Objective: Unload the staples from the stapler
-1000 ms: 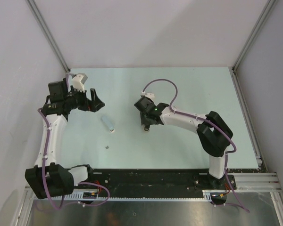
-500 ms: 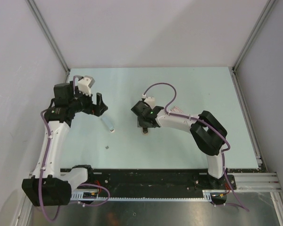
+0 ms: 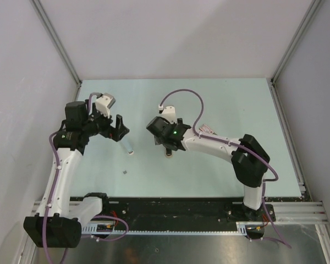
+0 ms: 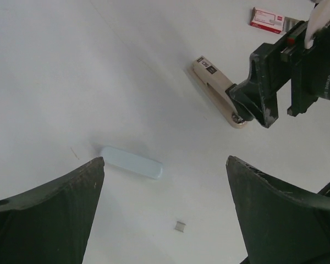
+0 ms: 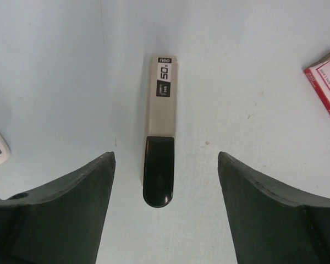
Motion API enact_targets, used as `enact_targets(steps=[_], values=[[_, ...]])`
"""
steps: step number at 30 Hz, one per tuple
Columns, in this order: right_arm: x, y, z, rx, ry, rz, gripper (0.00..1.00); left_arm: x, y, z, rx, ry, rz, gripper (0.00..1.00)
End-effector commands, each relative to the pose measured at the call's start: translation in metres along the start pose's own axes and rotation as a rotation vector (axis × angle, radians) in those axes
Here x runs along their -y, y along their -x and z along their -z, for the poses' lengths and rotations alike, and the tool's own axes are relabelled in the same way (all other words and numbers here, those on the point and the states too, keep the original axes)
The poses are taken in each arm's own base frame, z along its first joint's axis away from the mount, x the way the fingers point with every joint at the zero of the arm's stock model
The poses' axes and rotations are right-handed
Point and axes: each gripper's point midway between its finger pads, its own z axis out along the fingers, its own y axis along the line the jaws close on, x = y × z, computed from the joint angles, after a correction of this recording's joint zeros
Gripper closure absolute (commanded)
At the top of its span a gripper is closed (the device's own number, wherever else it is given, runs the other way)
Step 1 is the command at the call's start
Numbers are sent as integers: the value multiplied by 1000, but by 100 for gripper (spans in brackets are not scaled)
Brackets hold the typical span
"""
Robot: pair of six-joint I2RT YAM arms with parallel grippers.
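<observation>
The beige stapler (image 5: 163, 93) with a black end lies flat on the table, closed. My right gripper (image 5: 166, 155) hangs open just above it, one finger on each side of the black end, touching neither side. From above only the stapler's tip (image 3: 168, 153) shows under the right gripper (image 3: 166, 144). One tiny grey staple bit (image 4: 180, 225) lies loose on the table, also seen from above as a speck (image 3: 125, 173). My left gripper (image 4: 165, 160) is open and empty, above a pale blue strip (image 4: 132, 163) and the staple bit.
A red and white staple box (image 4: 268, 17) lies beyond the stapler, also at the right wrist view's edge (image 5: 325, 88). The pale blue strip (image 3: 126, 145) sits between the two grippers. Grey walls close the table's back and sides.
My right gripper has opened wide over the stapler, which now lies free. The left arm has swung its gripper right and nearer, toward the pale blue strip.
</observation>
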Motion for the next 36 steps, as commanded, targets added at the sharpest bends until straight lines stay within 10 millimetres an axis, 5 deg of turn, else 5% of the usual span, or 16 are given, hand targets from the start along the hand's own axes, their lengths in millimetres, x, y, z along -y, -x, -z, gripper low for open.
enact_targets(steps=[1,3,6,10,13,15,17,20,22,30,36], values=[[3,51,34,191,69,36,36,0,21,0,30,38,-86,10],[1,56,38,206,94,51,60,-4,15,-5,0,62,-78,23],[-5,45,35,149,148,58,73,-3,3,-13,-39,63,-52,51],[-3,24,22,39,131,61,44,0,-7,-21,-74,59,-24,91],[1,14,16,-9,92,64,21,3,-9,-26,-89,53,-14,99],[1,11,14,-26,81,59,9,7,-9,-28,-92,37,-20,95],[-1,7,12,-40,83,56,3,13,-9,-30,-95,19,-27,77],[-3,0,4,-77,85,50,8,19,-10,-31,-99,10,-41,45],[-5,-5,-3,-105,94,47,13,21,-11,-31,-99,9,-47,33],[-9,-19,-20,-203,146,0,36,20,-13,-28,-97,26,-59,13],[-13,-25,-29,-242,156,-5,42,19,-10,-29,-96,23,-60,3]])
